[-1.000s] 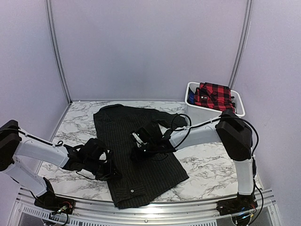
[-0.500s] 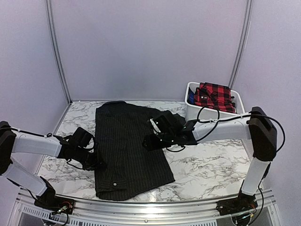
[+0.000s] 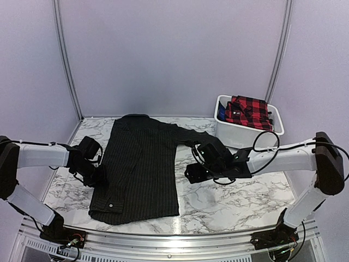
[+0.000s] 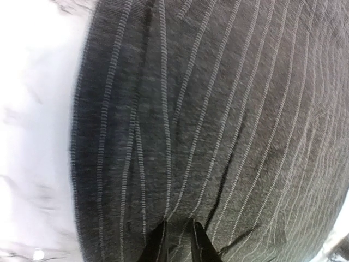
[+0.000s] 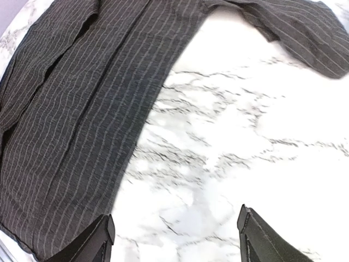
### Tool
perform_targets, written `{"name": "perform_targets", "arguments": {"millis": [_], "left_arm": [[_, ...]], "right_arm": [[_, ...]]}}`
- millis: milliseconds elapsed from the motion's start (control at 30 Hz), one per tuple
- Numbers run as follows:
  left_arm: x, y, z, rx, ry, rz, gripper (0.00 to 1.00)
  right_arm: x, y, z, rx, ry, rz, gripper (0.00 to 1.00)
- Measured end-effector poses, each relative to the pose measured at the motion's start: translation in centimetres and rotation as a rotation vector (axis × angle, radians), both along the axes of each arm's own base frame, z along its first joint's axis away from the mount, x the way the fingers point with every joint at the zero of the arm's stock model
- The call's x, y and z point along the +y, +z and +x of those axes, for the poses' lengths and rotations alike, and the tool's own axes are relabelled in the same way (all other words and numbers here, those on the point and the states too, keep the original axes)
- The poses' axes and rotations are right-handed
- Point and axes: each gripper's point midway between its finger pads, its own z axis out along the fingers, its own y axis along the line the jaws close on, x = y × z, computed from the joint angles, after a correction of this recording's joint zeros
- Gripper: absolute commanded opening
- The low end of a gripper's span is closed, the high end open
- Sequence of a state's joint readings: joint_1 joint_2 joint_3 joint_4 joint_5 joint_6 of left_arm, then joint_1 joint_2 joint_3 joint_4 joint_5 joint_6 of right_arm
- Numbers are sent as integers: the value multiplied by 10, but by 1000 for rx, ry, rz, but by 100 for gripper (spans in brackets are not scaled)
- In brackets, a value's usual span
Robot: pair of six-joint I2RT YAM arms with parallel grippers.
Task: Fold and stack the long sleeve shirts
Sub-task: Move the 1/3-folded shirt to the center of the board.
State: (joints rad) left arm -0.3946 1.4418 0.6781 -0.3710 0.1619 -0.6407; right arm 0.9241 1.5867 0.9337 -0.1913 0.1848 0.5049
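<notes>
A black pinstriped long sleeve shirt [image 3: 136,169] lies flat on the marble table, with one sleeve [image 3: 188,136] stretched out to the right. My left gripper [image 3: 91,176] sits at the shirt's left edge. In the left wrist view, the left gripper [image 4: 178,240] is shut on a small pinch of the striped cloth [image 4: 218,109]. My right gripper [image 3: 191,176] hovers just right of the shirt's hem side. In the right wrist view the right gripper [image 5: 177,232] is open over bare marble, with the shirt [image 5: 82,109] to its left. A red-and-black plaid shirt [image 3: 248,111] lies in the bin.
A white bin [image 3: 245,132] stands at the back right, with something blue [image 3: 221,112] beside the plaid. The sleeve end [image 5: 297,33] lies ahead of the right gripper. Bare marble [image 3: 240,196] spreads to the front right. Pale walls enclose the table.
The left gripper has dragged the shirt leftward while holding its edge. The right gripper has let go of the cloth, opened wide and moved right, off the shirt onto bare marble.
</notes>
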Motion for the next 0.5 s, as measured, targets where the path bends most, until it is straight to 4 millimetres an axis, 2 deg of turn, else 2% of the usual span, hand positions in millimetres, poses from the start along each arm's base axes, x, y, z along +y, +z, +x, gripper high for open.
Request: {"name": "perform_targets", "arguments": {"millis": [133,267,367,500], "left_arm": [[2,9,2,-10,-27,60,26],[-25,41,5,-99,-115,93,28],[-67,73,-1,-198,-223,78,29],[-129,96,-26,-266,-378,53,28]], "right_arm": [[-19,6,-7,-24,-27,6,74],[-37,20,-6,-69,-70,27,75],[-45,29,-2,-100,-98,35,75],[-55,33,5,-121,-135,28,75]]}}
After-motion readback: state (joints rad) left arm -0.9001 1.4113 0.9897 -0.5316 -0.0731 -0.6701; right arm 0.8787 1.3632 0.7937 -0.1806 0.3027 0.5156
